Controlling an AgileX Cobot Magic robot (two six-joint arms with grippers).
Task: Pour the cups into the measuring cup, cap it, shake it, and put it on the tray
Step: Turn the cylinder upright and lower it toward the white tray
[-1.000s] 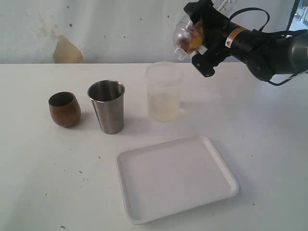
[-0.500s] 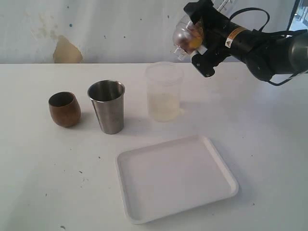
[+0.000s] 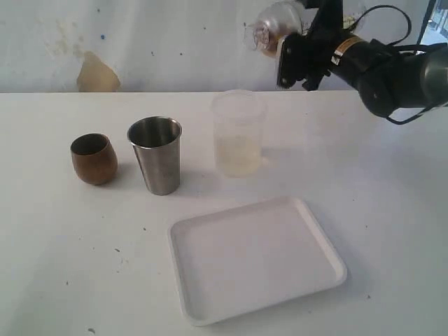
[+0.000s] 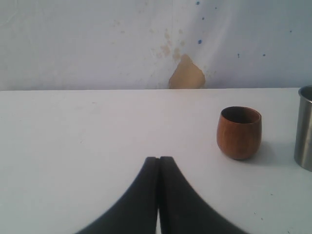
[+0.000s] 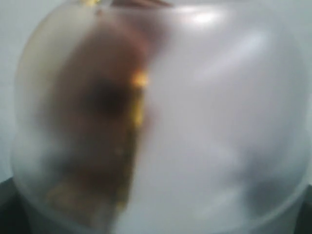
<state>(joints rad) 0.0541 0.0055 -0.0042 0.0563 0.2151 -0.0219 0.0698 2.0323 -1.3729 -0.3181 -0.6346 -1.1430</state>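
As our right tool (image 3: 285,45) clamps the clear container (image 3: 269,29) tilted above and to the right of the plastic cup (image 3: 238,133), our left tool (image 4: 159,195) rests pressed together, empty. The wooden cup (image 3: 94,158) and steel tumbler (image 3: 155,155) stand beside the plastic cup, with the tray (image 3: 259,259) before it on the tabletop (image 3: 63,266).

wooden cup (image 3: 94,159) — warm brown with faint grain, dark inside. steel tumbler (image 3: 155,164) brushed grey-silver. plastic cup (image 3: 239,133) on the table clear and pale, faintly yellowish low down. tray (image 3: 176,262) plain white, on a white table (image 3: 63,245) flecked with tiny dark specks. held container clear, with brown and yellow-orange patches showing through. left gripper (image 4: 158,163) black. right arm (image 3: 392,77) black with a small orange label. wall (image 3: 161,42) pale grey-white — one tan patch (image 3: 96,73), scattered blue dots.
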